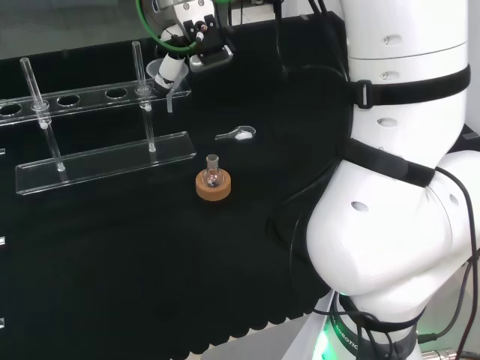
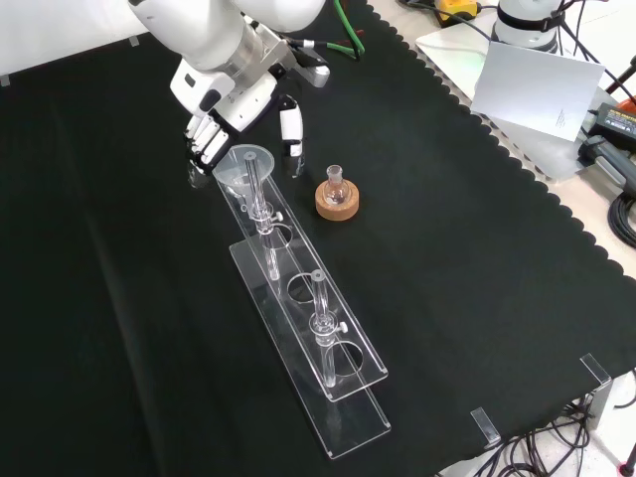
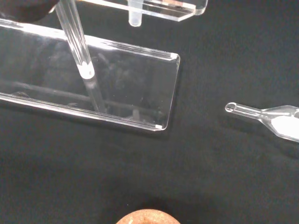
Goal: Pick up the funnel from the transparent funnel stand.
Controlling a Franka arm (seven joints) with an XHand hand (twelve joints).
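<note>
A black cloth with a wavy edge covers the bench. A long clear plastic funnel stand sits on it. The clear funnel rests in the stand's end hole. The black and white hand is right beside the funnel, fingers spread open. A small glass flask on a cork ring stands nearby.

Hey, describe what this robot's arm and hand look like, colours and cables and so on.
The arm is glossy white with rounded links, black straps round them and black cables alongside. A green light glows at its base. The hand is white with black segments on its fingers, and a green cable loops at the wrist.
</note>
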